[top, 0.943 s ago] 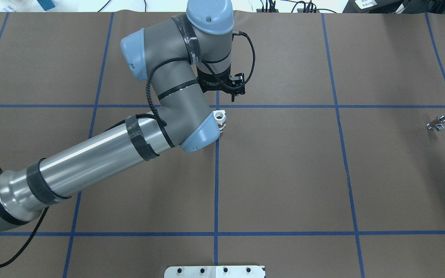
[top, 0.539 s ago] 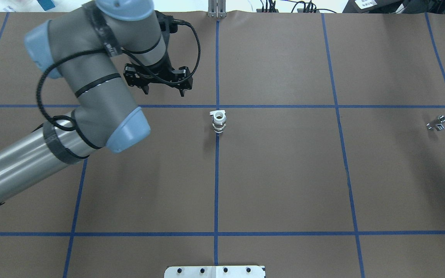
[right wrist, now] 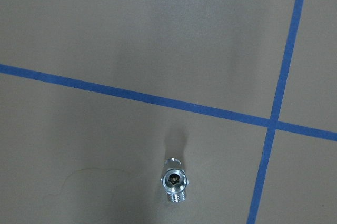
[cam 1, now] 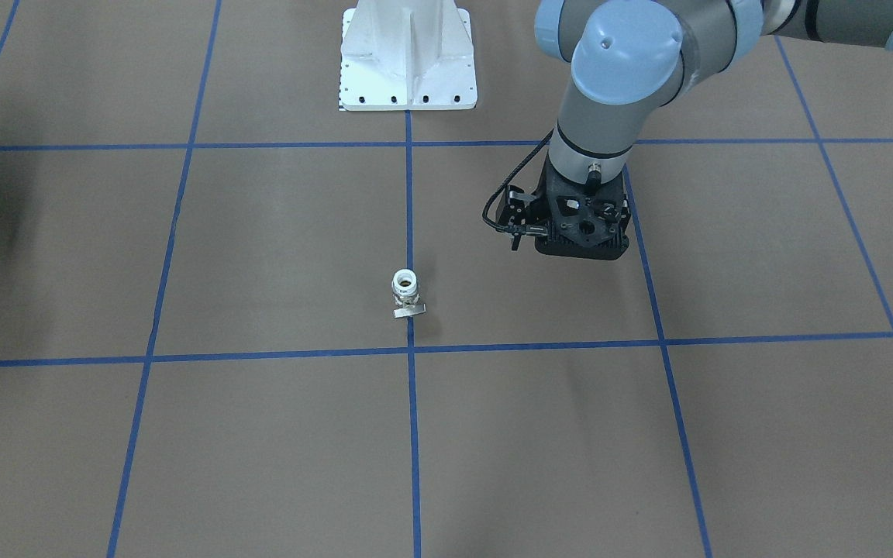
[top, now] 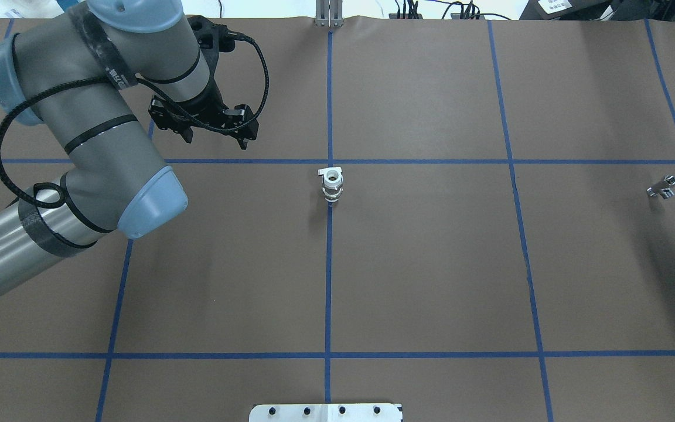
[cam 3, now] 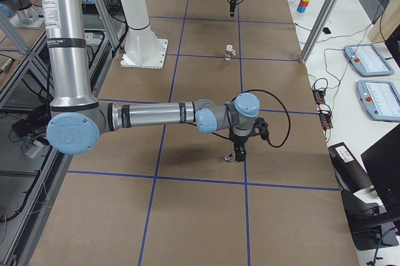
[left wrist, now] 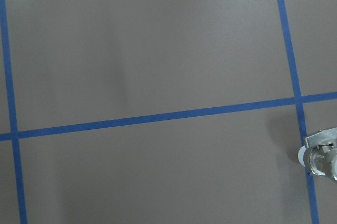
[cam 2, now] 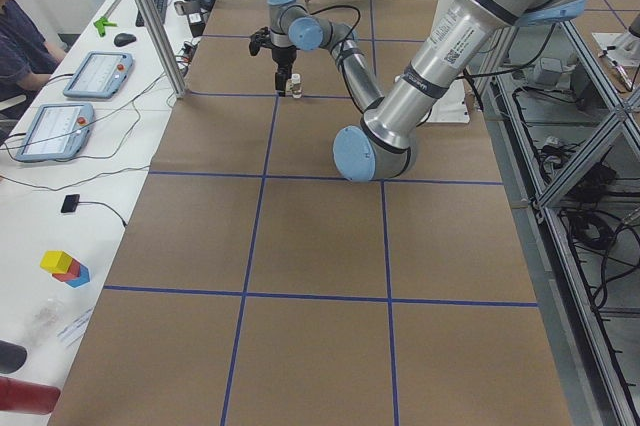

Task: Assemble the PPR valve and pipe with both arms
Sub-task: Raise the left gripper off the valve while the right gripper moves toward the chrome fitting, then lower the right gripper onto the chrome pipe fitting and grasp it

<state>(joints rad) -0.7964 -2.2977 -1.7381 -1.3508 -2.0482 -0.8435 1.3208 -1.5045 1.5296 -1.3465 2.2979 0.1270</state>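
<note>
- Two jaws of the left gripper (top: 215, 141) stand spread and empty; the PPR valve (top: 331, 185) stands upright at its four o'clock, well apart.
- Right gripper (cam 3: 237, 155) hovers by the pipe (top: 662, 187); its jaws are open and empty.

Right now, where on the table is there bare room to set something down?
The wide stretch between the PPR valve and the pipe is bare, as is the near row beside the base pedestal. Crowded: the far-left squares under the left gripper.
</note>
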